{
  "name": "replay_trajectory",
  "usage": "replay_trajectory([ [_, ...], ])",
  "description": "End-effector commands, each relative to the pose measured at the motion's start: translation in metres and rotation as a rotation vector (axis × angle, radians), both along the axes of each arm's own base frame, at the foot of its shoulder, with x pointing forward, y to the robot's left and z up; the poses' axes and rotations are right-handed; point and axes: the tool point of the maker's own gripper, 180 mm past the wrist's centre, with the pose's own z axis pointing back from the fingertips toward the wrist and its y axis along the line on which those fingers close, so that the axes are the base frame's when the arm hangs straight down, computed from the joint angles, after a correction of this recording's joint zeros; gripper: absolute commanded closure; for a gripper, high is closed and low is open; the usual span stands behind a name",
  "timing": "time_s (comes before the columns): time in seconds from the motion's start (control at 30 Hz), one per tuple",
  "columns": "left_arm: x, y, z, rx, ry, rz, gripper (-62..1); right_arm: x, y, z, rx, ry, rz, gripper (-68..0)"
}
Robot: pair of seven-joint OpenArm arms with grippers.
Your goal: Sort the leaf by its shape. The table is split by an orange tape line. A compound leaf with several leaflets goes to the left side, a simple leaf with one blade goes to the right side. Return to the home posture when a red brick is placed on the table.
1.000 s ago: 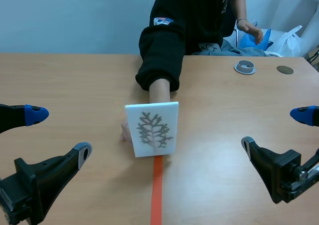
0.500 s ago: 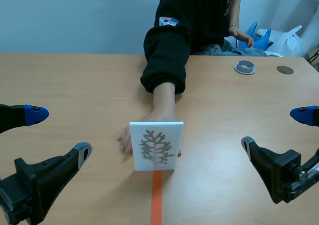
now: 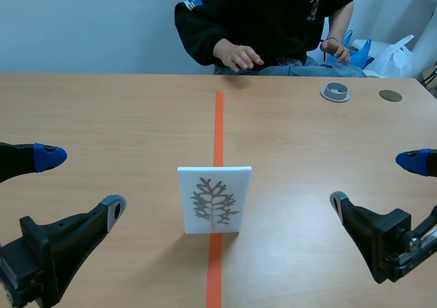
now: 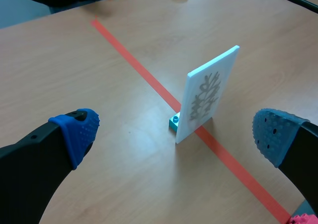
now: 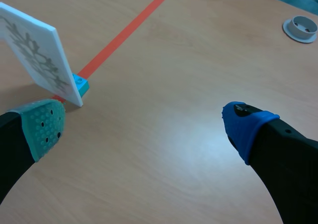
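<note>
A white card (image 3: 214, 199) printed with a grey compound leaf of several leaflets stands upright on the orange tape line (image 3: 218, 127), held by a small teal block (image 4: 174, 121) behind it. The card (image 4: 207, 92) stands ahead of my left gripper (image 4: 176, 134), between and beyond its open fingers. In the right wrist view the card (image 5: 36, 52) stands ahead of the left-hand finger of my right gripper (image 5: 144, 122), which is open too. In the scene view the left gripper (image 3: 78, 182) is low at the left, the right gripper (image 3: 379, 182) low at the right. Both hold nothing.
A person sits across the table with a hand (image 3: 235, 55) drawn back to the far edge. A grey ring-shaped cap (image 3: 335, 91) and a dark disc (image 3: 390, 95) lie at the far right. Blue and white bags (image 3: 382, 52) sit beyond that corner.
The person set the leaf card upright on the tape line, let go of it and pulled the arm back to the far edge. Neither of my arms moved.
</note>
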Motion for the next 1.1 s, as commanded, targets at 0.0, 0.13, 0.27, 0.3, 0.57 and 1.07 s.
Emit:
replay_trajectory([
  [0.0,0.001,-0.002,0.009,-0.019,-0.026,-0.002,-62.3,0.009,0.002,0.011,-0.005,-0.043,0.023,-67.9],
  [0.13,0.001,-0.002,0.009,-0.019,-0.026,-0.001,-62.3,0.017,0.009,0.019,-0.014,-0.075,0.08,-67.9],
  [0.27,0.001,-0.002,0.009,-0.018,-0.027,-0.001,-62.3,0.025,0.015,0.016,0.0,-0.078,0.126,-67.9],
  [0.3,0.001,-0.002,0.009,-0.017,-0.027,-0.001,-62.3,0.026,0.018,0.014,0.008,-0.073,0.141,-67.9],
  [0.57,0.0,-0.002,0.005,0.028,-0.035,-0.015,-62.3,0.041,0.043,-0.011,0.06,-0.049,0.224,-67.9],
  [1.07,0.0,-0.002,0.005,0.028,-0.035,-0.015,-62.3,0.056,0.129,-0.063,0.091,-0.04,0.431,-67.9],
])
